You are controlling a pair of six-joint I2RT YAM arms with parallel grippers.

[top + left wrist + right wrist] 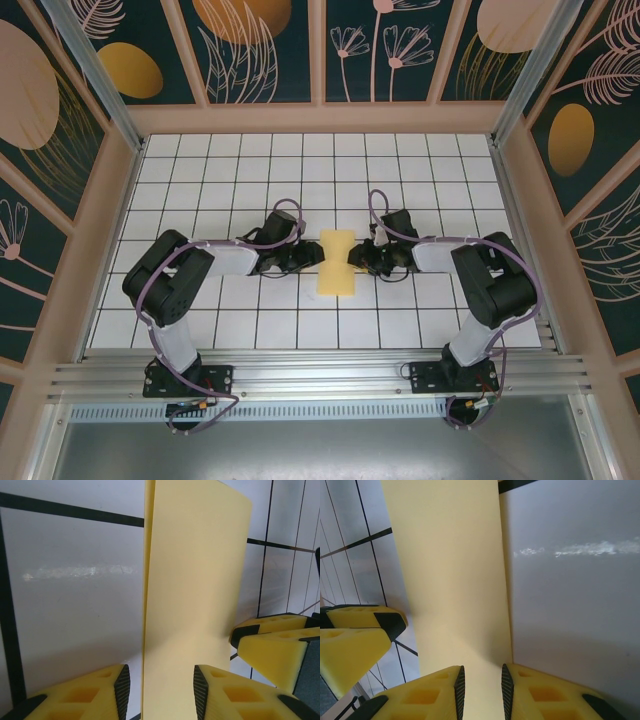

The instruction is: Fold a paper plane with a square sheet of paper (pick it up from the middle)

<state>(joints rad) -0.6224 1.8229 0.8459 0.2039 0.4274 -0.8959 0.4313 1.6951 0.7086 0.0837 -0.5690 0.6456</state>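
The square sheet of paper [336, 268] – plain pale yellow, folded – sits mid-table [250, 160], nearer the front edge. The right gripper [355, 257] is part open at its right edge. The left gripper [318, 256] straddles its left edge – grip unclear.

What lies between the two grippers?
The square sheet of paper fills the gap between the left gripper and the right gripper, seen in the top view.
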